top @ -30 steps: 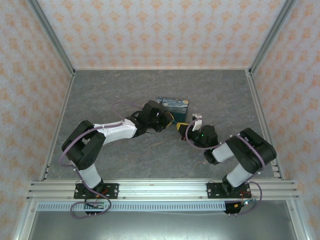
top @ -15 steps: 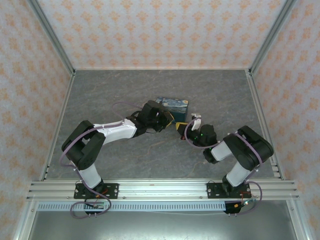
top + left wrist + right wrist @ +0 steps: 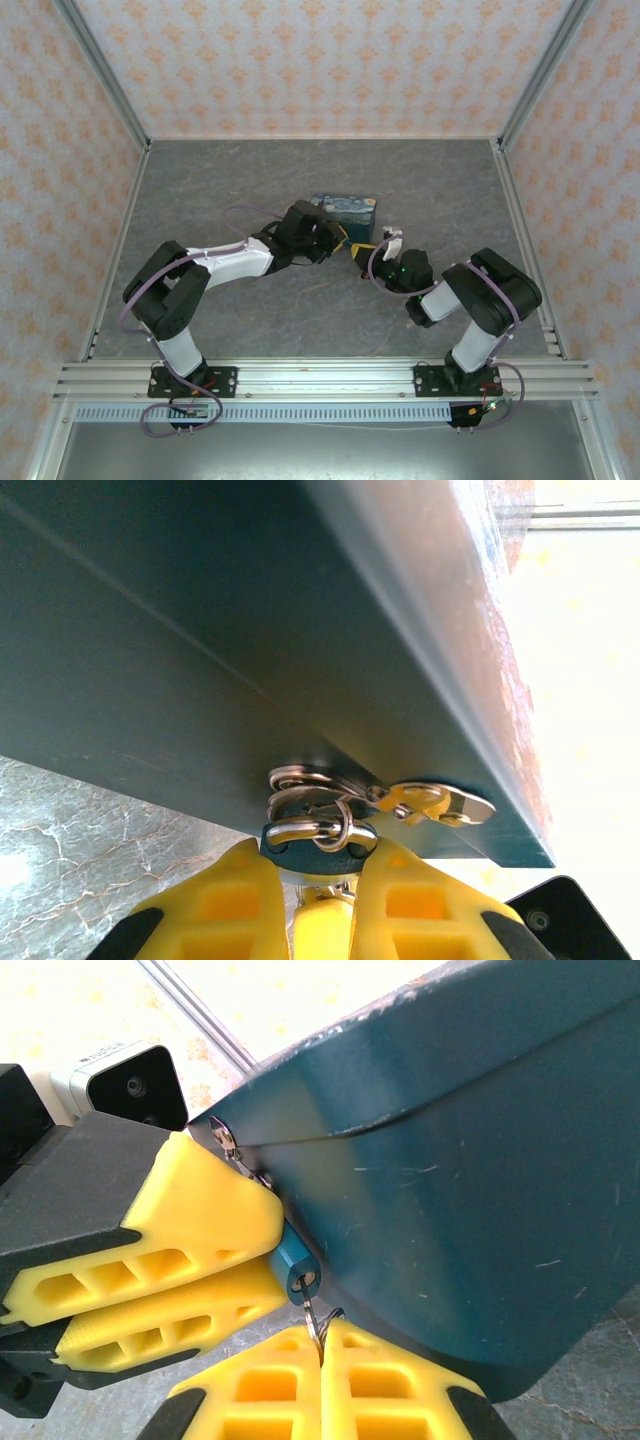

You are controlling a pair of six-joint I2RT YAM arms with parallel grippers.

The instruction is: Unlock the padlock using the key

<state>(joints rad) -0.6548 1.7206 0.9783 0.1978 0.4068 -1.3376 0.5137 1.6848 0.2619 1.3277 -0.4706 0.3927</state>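
We see a grey marbled table (image 3: 250,180) edged by metal rails. On it, near the middle, sits one dark-blue box (image 3: 350,210) with a swirly painted top.

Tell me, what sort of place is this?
Likely a robot testing booth: a left arm and right arm bolted to a metal rail, a grey marbled tabletop, and wallpapered walls framed in aluminium closing it in.
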